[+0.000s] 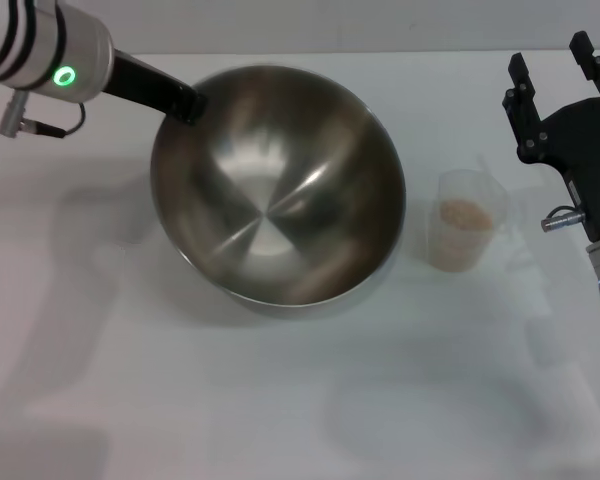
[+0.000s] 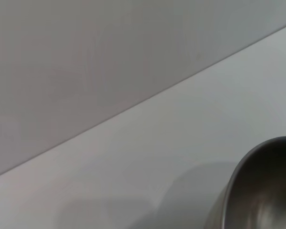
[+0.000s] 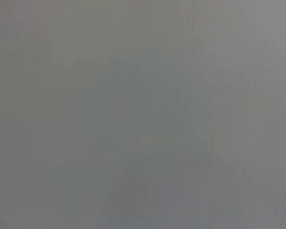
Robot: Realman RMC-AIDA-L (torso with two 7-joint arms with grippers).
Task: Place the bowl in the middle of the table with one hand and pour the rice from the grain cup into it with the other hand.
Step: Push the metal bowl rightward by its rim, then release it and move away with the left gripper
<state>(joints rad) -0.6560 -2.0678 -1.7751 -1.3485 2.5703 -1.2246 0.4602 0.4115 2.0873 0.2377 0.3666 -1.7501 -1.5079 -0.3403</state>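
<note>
The bowl (image 1: 275, 190), a large shiny steel one, is in the middle of the table (image 1: 280, 400) and tilts toward me. My left gripper (image 1: 188, 104) is clamped on its far left rim. Part of the bowl's rim shows in the left wrist view (image 2: 257, 191). The grain cup (image 1: 465, 245), small and clear, stands upright just right of the bowl with the rice (image 1: 464, 214) inside it. My right gripper (image 1: 552, 62) is open and empty, held up to the right of and beyond the cup. The right wrist view shows only a plain grey surface.
The table's far edge (image 1: 380, 52) runs just behind the bowl. The left wrist view shows bare tabletop (image 2: 181, 143) and a grey wall (image 2: 86, 57) behind it.
</note>
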